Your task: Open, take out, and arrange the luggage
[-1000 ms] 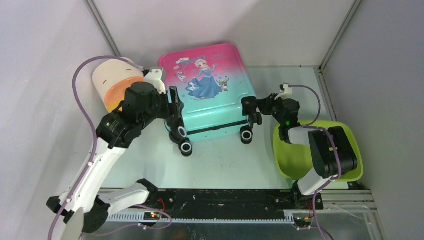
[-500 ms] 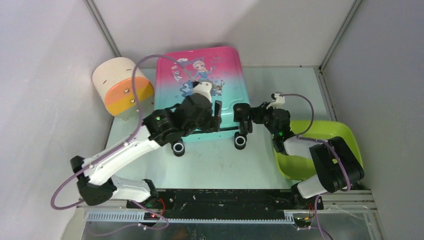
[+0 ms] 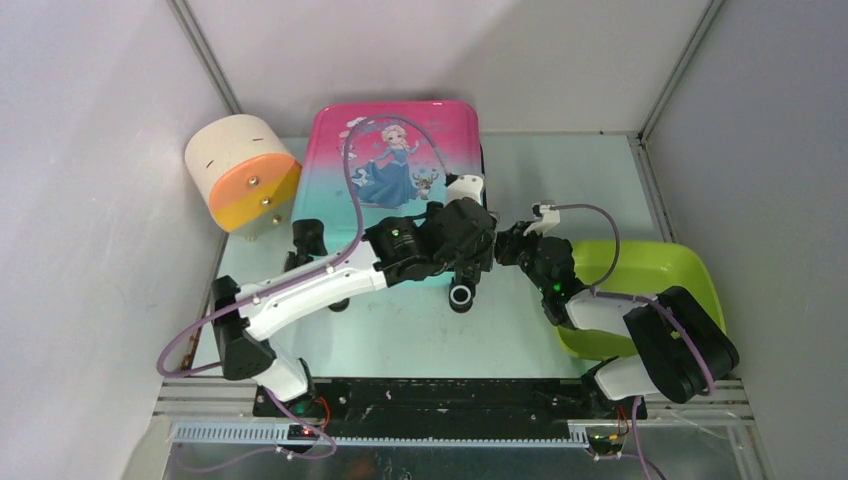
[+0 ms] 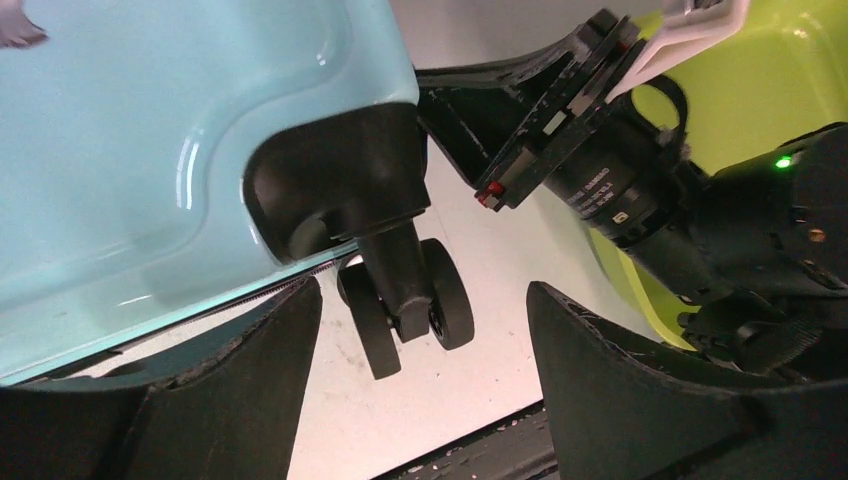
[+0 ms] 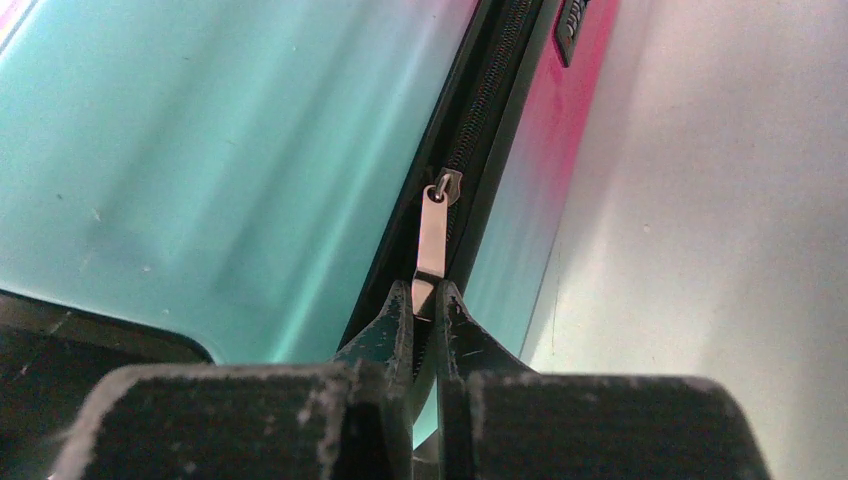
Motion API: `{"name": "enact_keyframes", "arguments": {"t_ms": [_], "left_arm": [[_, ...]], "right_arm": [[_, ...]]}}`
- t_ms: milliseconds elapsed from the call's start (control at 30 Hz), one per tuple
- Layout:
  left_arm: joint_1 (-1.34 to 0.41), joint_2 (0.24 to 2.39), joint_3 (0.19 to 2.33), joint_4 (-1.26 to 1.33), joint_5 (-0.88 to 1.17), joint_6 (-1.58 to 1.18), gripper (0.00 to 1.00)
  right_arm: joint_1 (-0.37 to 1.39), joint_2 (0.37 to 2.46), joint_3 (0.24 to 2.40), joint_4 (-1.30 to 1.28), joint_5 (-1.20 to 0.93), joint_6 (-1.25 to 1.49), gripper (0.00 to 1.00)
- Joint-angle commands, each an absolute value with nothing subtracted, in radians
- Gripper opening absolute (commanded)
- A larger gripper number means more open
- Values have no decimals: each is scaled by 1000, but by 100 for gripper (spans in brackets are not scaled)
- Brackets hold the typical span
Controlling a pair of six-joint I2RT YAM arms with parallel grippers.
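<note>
Item 1, right gripper [image 5: 424,300]: I see its two fingers pinched together on the lower end of a flat metal zipper pull [image 5: 431,240]. The pull hangs from its slider in the dark zipper track between the two shell halves.

Item 2, left gripper [image 4: 420,340]: its fingers [image 4: 250,390] are spread wide and grip nothing. A black twin wheel [image 4: 405,300] stands in the gap between them and, as far as I can tell, touches neither.

Item 3, luggage [image 3: 390,150]: it lies flat on the table [image 3: 560,170] with the princess print up. The pink end is toward the back wall, the teal end and wheels toward the arms. Both grippers meet at its near right corner, the right one at the side seam and the left one around the corner wheel.

Item 4, lime-green tub [image 3: 650,270]: it sits to the right of the luggage, partly under the right arm.

Item 5, cream-and-orange cylinder [image 3: 245,185]: it sits at the far left, just beside the luggage's left edge.
</note>
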State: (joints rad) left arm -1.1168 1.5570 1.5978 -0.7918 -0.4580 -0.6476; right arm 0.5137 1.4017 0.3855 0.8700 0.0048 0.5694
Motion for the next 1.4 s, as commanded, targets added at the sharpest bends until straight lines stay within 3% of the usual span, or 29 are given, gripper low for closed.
{"name": "enact_keyframes", "arguments": {"t_ms": [0, 367, 500, 567, 767, 900, 1167, 1367], "left_arm": [[-1129, 1592, 1623, -822, -486, -725, 82], [-1153, 1672, 1604, -906, -502, -755, 82], [-1157, 1740, 1668, -962, -518, -739, 76], [-1161, 1746, 1668, -969, -520, -737, 67], [-1196, 1707, 1643, -892, -511, -645, 19], [-1241, 1681, 1647, -803, -484, -510, 2], [-1267, 1533, 1450, -588, -323, -416, 0], [-1274, 1397, 1299, -510, -214, -384, 0]], "right_arm": [[551, 1381, 359, 883, -109, 592, 0], [546, 1364, 325, 915, -103, 591, 0], [544, 1341, 321, 911, -99, 591, 0], [543, 1319, 316, 889, -93, 585, 0], [535, 1197, 294, 744, -51, 565, 0], [534, 1054, 293, 585, -12, 550, 0], [547, 827, 268, 364, 107, 556, 0], [547, 802, 263, 362, 142, 550, 0]]}}
